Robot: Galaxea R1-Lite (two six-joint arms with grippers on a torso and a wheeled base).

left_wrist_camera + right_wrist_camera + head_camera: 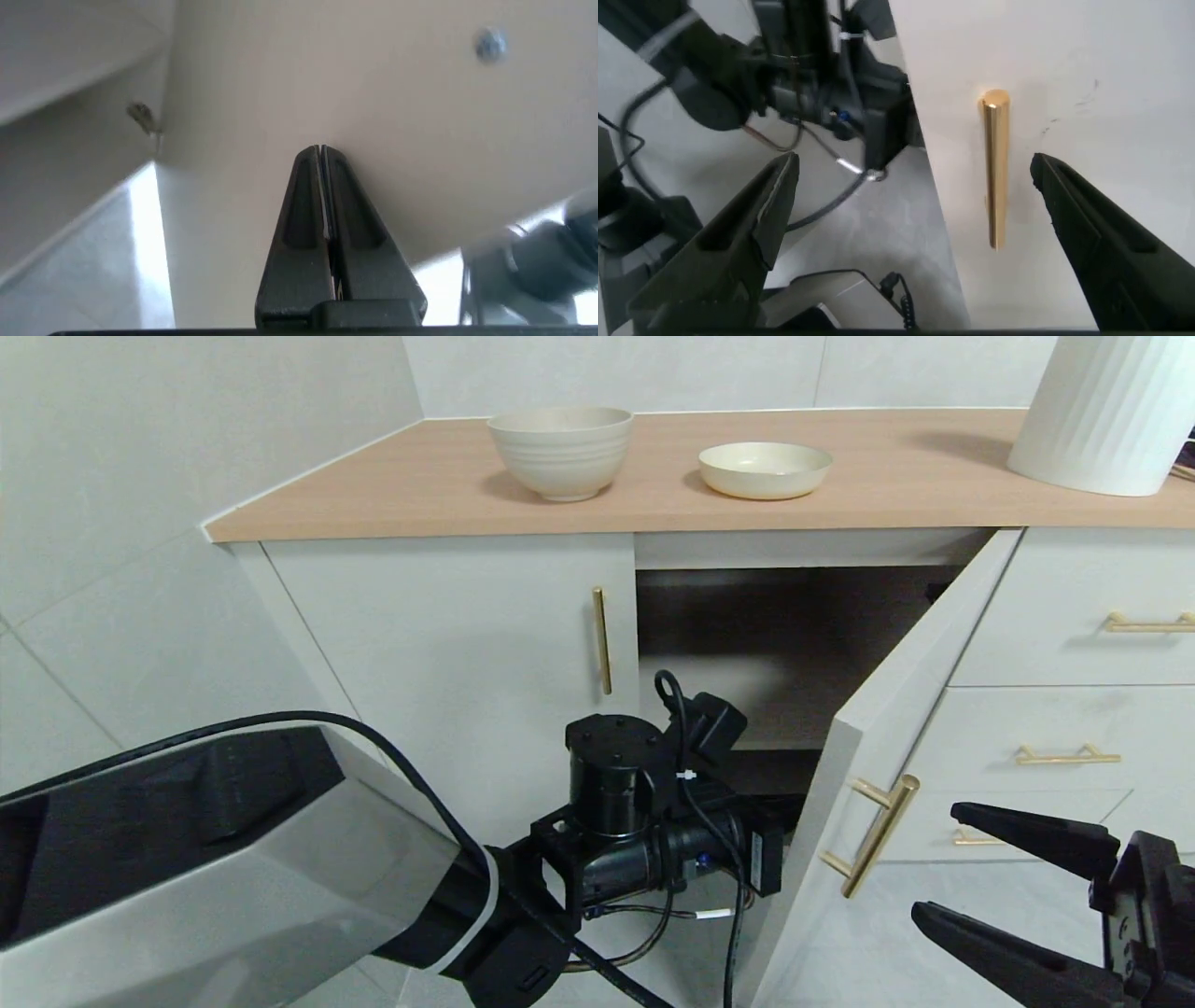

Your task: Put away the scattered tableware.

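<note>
Head view, kitchen cabinet: two pieces of cream tableware sit on the wooden countertop [373,490], a deep ribbed bowl [561,450] near its back left corner and a shallow dish [766,469] just to the right of it, the two apart and both upright. A tall white ribbed container [1106,411] stands farther along, toward the countertop's right end. Below, the cabinet's right-hand door [896,709] hangs open, swung out toward the robot, exposing a dark interior with a pale shelf [794,700]; the left-hand door [448,644] is closed. Drawers [1074,579] with brass pulls [1150,623] flank the opening on the right.

The left arm [644,812] sits low in front of the opening, its end hidden behind the open door's edge. Left wrist view shows the left gripper [320,149] with its two black fingers pressed together, holding nothing, the tips pointed at a pale flat panel; whether they touch it cannot be told.

The right gripper [934,861] hovers on the outer side of the open door, its fingers spread wide and empty. Right wrist view has the door's brass bar handle [994,168] between those fingers [766,224], clear of both, with the left arm beyond the door's edge
</note>
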